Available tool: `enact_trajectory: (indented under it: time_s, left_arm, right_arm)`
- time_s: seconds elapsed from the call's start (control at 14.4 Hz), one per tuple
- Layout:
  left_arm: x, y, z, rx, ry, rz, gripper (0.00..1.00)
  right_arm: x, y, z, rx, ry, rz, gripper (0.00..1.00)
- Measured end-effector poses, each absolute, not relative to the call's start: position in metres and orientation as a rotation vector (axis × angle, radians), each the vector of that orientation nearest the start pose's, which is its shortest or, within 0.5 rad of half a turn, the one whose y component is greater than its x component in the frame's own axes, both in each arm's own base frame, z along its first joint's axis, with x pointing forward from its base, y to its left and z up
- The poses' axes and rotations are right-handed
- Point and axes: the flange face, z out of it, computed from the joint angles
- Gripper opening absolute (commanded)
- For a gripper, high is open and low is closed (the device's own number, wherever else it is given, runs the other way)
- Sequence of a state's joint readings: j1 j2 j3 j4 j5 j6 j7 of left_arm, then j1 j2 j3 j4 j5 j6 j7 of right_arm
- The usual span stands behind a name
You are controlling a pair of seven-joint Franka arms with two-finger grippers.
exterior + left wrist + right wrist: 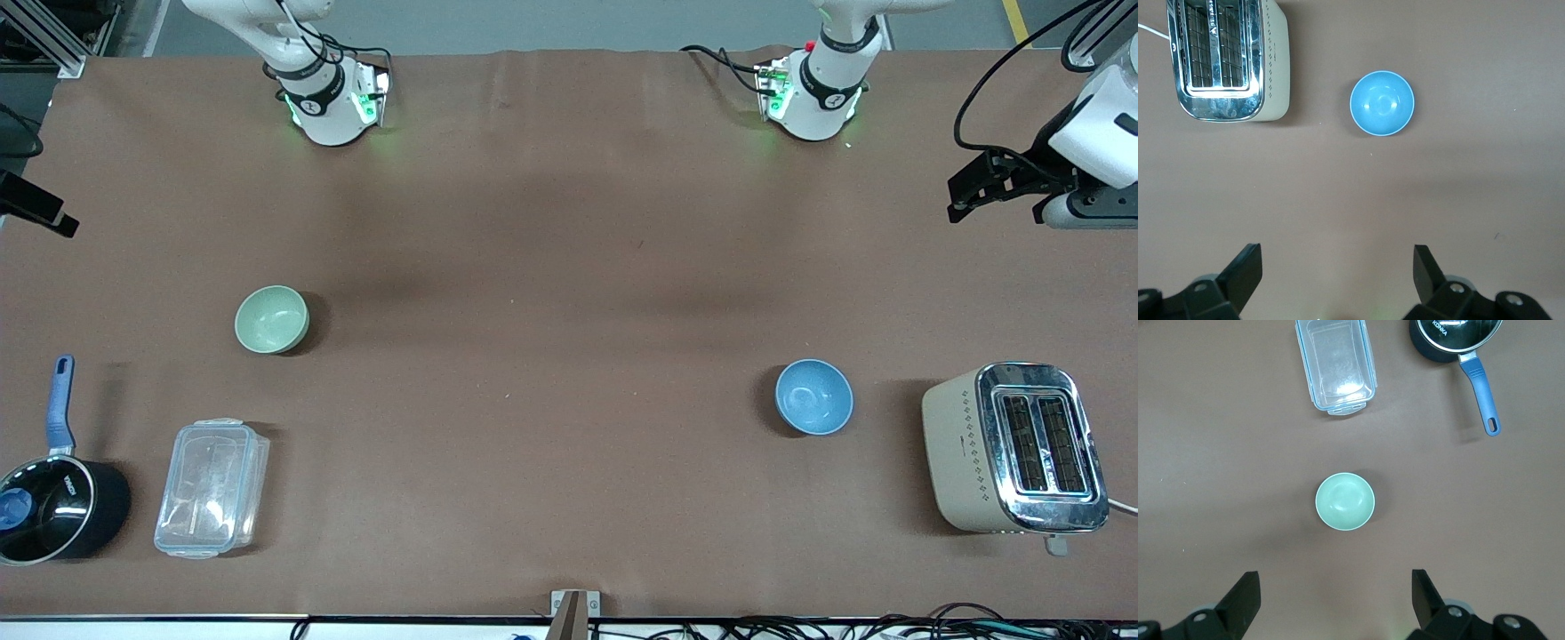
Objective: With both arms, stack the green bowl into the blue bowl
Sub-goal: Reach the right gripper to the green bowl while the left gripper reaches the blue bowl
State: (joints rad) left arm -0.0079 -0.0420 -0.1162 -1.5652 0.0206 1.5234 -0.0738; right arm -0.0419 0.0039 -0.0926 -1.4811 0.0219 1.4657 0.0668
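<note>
Hovering high over the bare table (551, 267), left gripper (1338, 277) with fingers spread wide above the blue bowl (1382, 103), right gripper (1336, 597) likewise spread above the green bowl (1345, 501), bowls well apart, both arms mostly cut off in the front view.

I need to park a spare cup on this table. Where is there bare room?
The widest bare stretch of the table lies between the green bowl and the blue bowl. It is crowded where the saucepan sits beside the clear container, and tighter between the blue bowl and the toaster.
</note>
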Motion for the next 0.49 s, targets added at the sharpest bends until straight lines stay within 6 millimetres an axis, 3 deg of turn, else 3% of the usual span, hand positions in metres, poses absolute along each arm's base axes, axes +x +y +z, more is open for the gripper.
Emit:
enact_trajectory:
  time_s: [0.28, 0.42, 0.49]
  left_arm:
    - [0.536, -0.067, 0.640, -3.115, 0.080, 0.014, 1.00]
    - [0.550, -0.069, 0.616, -3.116, 0.086, 0.064, 1.00]
    - [0.565, -0.069, 0.594, -3.120, 0.086, 0.079, 1.00]
  right_arm:
    - [0.541, -0.069, 0.654, -3.104, 0.306, 0.034, 1.00]
    - [0.541, -0.069, 0.654, -3.104, 0.306, 0.036, 1.00]
    - [0.541, -0.069, 0.653, -3.104, 0.305, 0.040, 1.00]
